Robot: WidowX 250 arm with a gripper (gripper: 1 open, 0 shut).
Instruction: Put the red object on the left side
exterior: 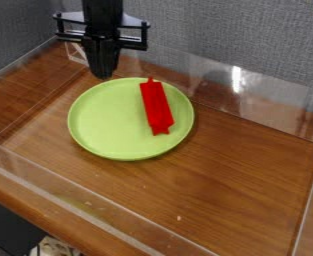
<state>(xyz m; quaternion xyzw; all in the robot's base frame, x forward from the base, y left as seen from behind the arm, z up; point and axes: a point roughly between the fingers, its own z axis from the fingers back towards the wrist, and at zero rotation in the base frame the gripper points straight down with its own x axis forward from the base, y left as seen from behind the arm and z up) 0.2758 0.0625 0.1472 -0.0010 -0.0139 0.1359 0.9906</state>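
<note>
The red object [156,106], a small bright red bar, lies on the right half of the round lime-green plate [105,125], pointing from the back towards the front. My gripper [101,72] hangs above the plate's back left edge, pointing straight down. Its black fingers are shut with nothing between them, and it is clear of the bar. The left side [36,95] is a bare strip of glossy brown tabletop between the plate and the left wall.
Clear plastic walls [259,90] ring the table on every side. A small white wire-frame piece [87,47] sits in the back left corner behind the gripper. Brown tabletop [239,170] stretches to the right and front of the plate.
</note>
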